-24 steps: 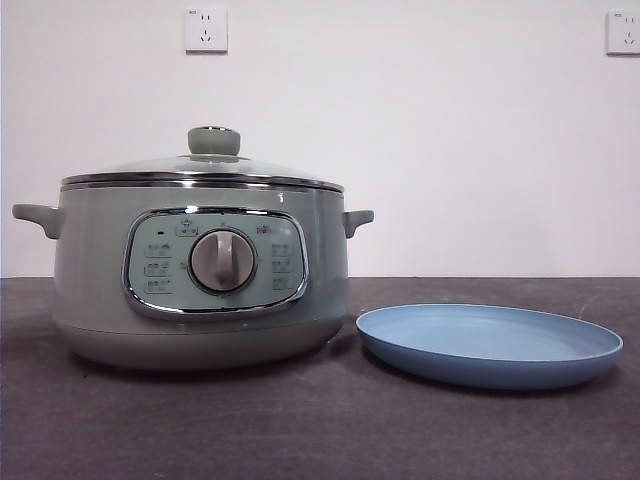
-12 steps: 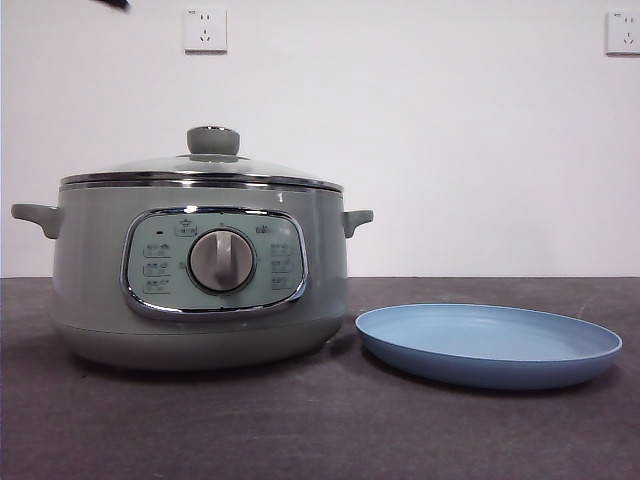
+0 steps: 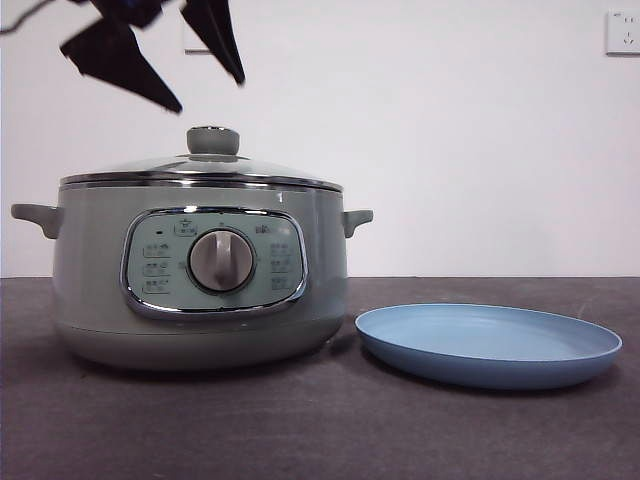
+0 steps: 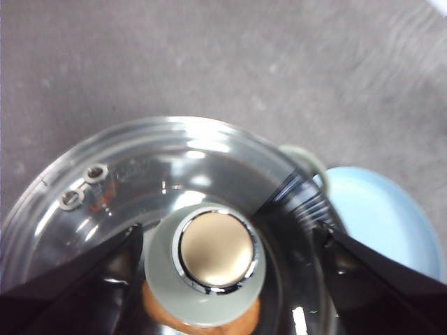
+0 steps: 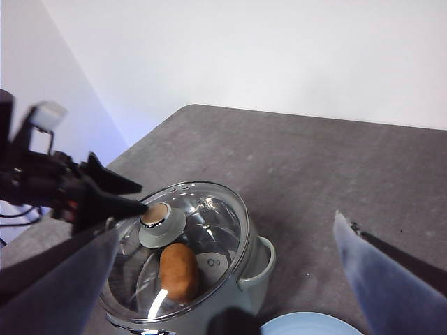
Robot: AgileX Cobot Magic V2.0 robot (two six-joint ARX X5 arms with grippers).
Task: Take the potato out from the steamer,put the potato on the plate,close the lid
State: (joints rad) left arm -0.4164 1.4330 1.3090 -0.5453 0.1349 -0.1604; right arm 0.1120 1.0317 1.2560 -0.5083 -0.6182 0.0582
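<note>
Nearest, on the dark, faintly grained table (image 3: 320, 430), the plate (image 3: 490, 345) lies to the right of the steamer (image 3: 200, 280), just beside it and bare: a wide, shallow disc of matte light blue. The steamer is a big round pot in smooth pale sage green, with two stubby side handles, a chrome-framed control panel and a central dial facing the front. Its lid (image 3: 200, 170) sits closed on the rim: slightly domed clear glass in a steel band, with a pale green knob (image 4: 206, 269) capped in shiny metal. Through the glass the potato (image 5: 179, 271) shows, a lumpy oval with orange-brown skin lying inside the pot.

Above the knob and a little to its left hangs the left gripper (image 3: 195, 55), its two black pointed fingers spread wide, one to each side of the knob, not touching it. The right gripper (image 5: 223, 279) waits higher and well back, fingers likewise spread apart, holding nothing.

The risk, I judge, lies in the knob: it is small, round and smooth, so an off-centre closure could slip off it or tilt the lid. The heavy glass could then swing in the grip, clatter on the steel rim or drop.
</note>
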